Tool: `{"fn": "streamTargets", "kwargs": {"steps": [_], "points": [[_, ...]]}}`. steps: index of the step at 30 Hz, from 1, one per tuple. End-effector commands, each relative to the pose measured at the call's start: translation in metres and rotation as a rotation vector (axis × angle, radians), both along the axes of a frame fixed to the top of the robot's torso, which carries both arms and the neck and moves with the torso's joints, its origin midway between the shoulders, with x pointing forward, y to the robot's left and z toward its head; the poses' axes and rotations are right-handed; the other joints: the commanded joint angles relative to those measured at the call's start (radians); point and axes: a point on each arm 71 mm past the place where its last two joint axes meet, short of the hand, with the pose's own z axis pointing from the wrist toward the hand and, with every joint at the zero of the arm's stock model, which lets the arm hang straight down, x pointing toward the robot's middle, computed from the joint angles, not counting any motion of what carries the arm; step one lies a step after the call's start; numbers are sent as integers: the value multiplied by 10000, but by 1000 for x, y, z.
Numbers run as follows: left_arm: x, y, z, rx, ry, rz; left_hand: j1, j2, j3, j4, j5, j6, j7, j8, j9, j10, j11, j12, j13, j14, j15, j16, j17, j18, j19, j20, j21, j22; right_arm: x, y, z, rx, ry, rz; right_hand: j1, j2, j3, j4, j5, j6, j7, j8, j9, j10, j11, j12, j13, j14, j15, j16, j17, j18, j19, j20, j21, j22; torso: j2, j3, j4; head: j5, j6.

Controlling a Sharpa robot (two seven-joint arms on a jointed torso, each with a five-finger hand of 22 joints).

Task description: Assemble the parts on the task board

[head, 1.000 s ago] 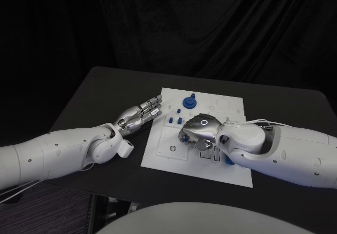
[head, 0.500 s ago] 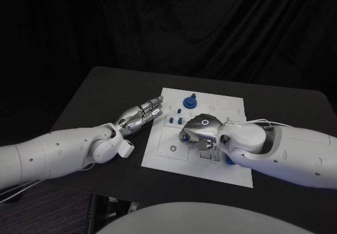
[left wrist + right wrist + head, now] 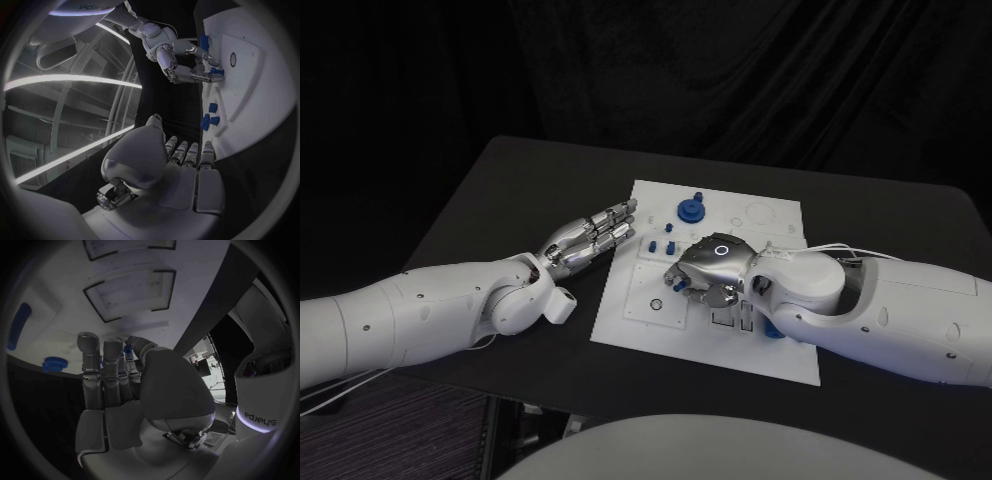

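At table's left side, left hand (image 3: 589,238) hovers open by task board (image 3: 661,330) left edge, fingers straight and slightly apart, holding nothing. Board white, in table (image 3: 488,190) middle. Blue gear-like part (image 3: 689,210) stands near board's far edge; small blue parts (image 3: 658,245) just beside left fingertips. Right hand (image 3: 707,268) over board centre, fingers curled down round small blue part (image 3: 679,284); left wrist view shows blue piece (image 3: 215,72) pinched at its fingertips. Another blue part (image 3: 772,327) under right wrist.
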Motion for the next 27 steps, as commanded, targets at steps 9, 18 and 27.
{"fn": "streamTargets", "kwargs": {"steps": [9, 18, 27], "points": [[-1, -2, 3, -456, -311, -127, 88, -8, 77, 10, 56, 166, 75, 71, 19, 21, 62, 66, 12, -4, 42, -36, -16, 78, 18, 77, 19, -15, 1, -1, -3, -161, 19, -225, -56, -69, 47, 10, -53, -98, -50, -43, -97, -75, 23, -51, -2, -105, -6, -80, -66, 57, -106, 25, -129, 644, 10, 5, 11, -20, 0], [-2, -2, 2, -438, -253, -147, 86, -6, 79, 10, 53, 186, 96, 77, 21, 23, 65, 71, 13, -4, 41, -36, -16, 78, 18, 78, 19, -15, 1, -1, -1, 149, -125, -153, -154, -42, 21, 102, -364, 39, 51, 45, -251, -26, -1, -3, 72, -67, -14, 8, -8, 53, -71, 38, -62, 658, -8, -3, -13, 14, 0], [-2, -2, 1, -425, -225, -146, 90, -5, 83, 6, 57, 198, 111, 81, 23, 24, 71, 73, 14, -4, 41, -36, -16, 79, 18, 79, 19, -15, 0, 2, 2, 489, -262, 7, -140, -28, 4, 119, -481, 205, 192, 83, -374, 192, -103, 168, 192, 37, -93, 146, 96, 39, 31, -8, 126, 698, -4, 2, -7, 20, 0]]}}
